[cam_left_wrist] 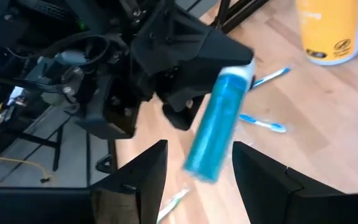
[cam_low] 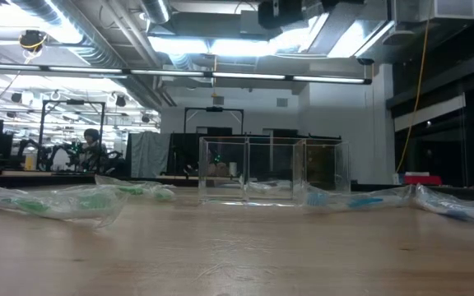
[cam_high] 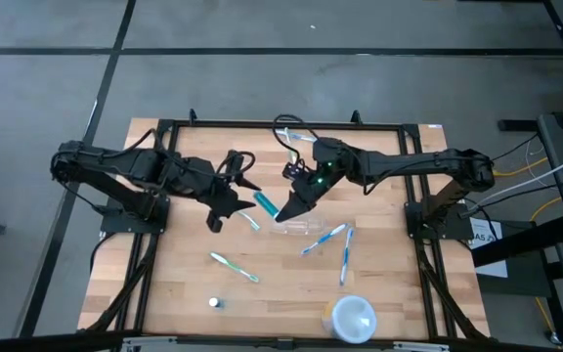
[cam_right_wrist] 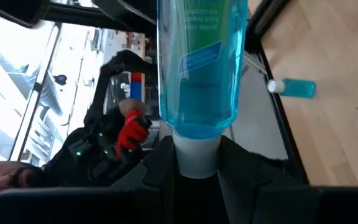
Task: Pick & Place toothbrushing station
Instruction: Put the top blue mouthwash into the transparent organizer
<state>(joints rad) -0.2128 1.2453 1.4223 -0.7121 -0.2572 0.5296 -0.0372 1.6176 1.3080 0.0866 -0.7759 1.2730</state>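
The clear station [cam_high: 306, 229] lies long axis left-right, mid-table. The right gripper [cam_high: 283, 209] hangs just above its left end, clamped on a blue tube [cam_high: 266, 203], so it's nearest. The left gripper [cam_high: 231, 200], fingers spread and empty, sits farther left.

We find open wood along the table's [cam_high: 164, 293] left edge, while toothbrushes [cam_high: 235, 265] lie scattered around the clear holder [cam_high: 299, 228] mid-table, a yellow canister [cam_high: 352, 319] crowds the front edge, and both grippers hang over the centre.
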